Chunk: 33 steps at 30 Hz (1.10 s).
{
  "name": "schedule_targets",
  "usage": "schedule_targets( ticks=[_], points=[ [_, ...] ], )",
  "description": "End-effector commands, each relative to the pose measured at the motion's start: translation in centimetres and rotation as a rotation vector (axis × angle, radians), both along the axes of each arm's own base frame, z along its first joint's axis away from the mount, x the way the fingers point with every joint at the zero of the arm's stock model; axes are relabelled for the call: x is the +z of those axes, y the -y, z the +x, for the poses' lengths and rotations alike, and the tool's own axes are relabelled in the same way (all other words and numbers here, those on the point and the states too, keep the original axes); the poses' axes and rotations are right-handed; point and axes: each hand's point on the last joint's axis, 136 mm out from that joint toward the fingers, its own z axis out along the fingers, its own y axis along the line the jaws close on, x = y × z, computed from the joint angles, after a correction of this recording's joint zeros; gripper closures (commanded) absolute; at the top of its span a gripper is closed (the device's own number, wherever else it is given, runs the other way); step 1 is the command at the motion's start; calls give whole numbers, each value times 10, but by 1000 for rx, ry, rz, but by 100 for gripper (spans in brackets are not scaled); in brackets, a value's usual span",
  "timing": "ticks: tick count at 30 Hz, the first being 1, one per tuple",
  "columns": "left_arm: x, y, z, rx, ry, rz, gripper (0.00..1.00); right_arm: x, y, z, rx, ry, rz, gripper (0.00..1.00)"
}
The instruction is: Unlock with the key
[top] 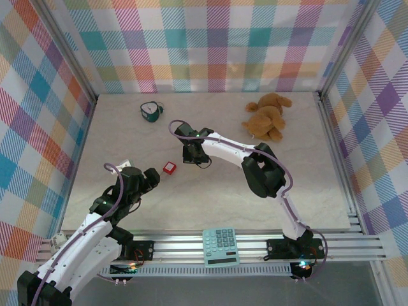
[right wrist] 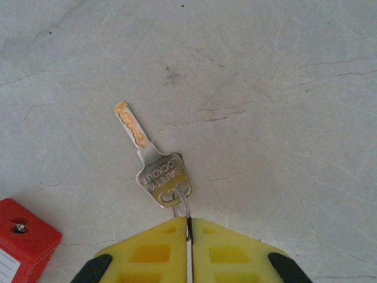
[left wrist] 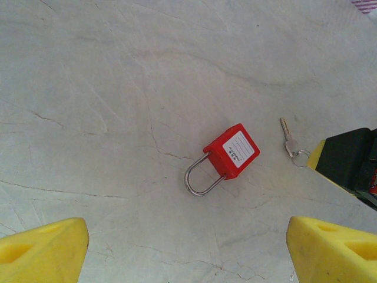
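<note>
The key (right wrist: 156, 168) is a slim silver one stamped "SAFETY LOCKOUT", lying flat on the table with its blade pointing away. My right gripper (right wrist: 188, 221) is shut on the key's small ring, its yellow fingers (right wrist: 147, 253) pressed together. The red square padlock (left wrist: 231, 150) lies on its side just left of the key (left wrist: 287, 135), its silver shackle closed and pointing toward my left gripper (left wrist: 187, 244). That gripper hovers above it, open with nothing between its fingers. From above, the padlock (top: 169, 167) sits between the left gripper (top: 153, 178) and the right gripper (top: 191, 156).
A brown teddy bear (top: 268, 116) lies at the back right. A small green and white object (top: 151, 111) sits at the back left. A teal calculator (top: 220, 246) rests on the front rail. Checked walls enclose the marble table (top: 217, 197).
</note>
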Motion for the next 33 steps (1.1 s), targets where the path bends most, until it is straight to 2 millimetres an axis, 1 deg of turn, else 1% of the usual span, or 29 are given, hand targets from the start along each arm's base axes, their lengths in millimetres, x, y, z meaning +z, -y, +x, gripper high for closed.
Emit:
schedule_targets(
  ticks=[1, 8, 10, 12, 20, 25, 28, 30, 31, 33],
  points=[
    [0, -2, 0, 1, 11, 3, 13, 9, 3, 1, 15, 25, -16, 91],
    [3, -2, 2, 0, 21, 4, 13, 32, 6, 4, 57, 92, -1, 92],
    [5, 2, 3, -22, 31, -1, 13, 40, 9, 3, 64, 112, -2, 93],
    [10, 14, 6, -95, 46, -13, 14, 50, 13, 3, 70, 138, -2, 93],
    [24, 38, 15, -224, 124, -43, 17, 86, 19, -1, 106, 199, 31, 95],
    [38, 56, 19, -287, 221, -51, 22, 118, 34, -10, 131, 254, 41, 95],
    [51, 73, 18, -331, 313, -51, 23, 136, 45, -19, 145, 276, 42, 95],
    [59, 88, 18, -379, 390, -57, 24, 148, 56, -27, 151, 290, 43, 95],
    [61, 95, 17, -405, 421, -61, 26, 153, 60, -30, 153, 297, 45, 95],
    [72, 111, 15, -460, 522, -62, 40, 165, 72, -38, 153, 315, 48, 95]
  ],
)
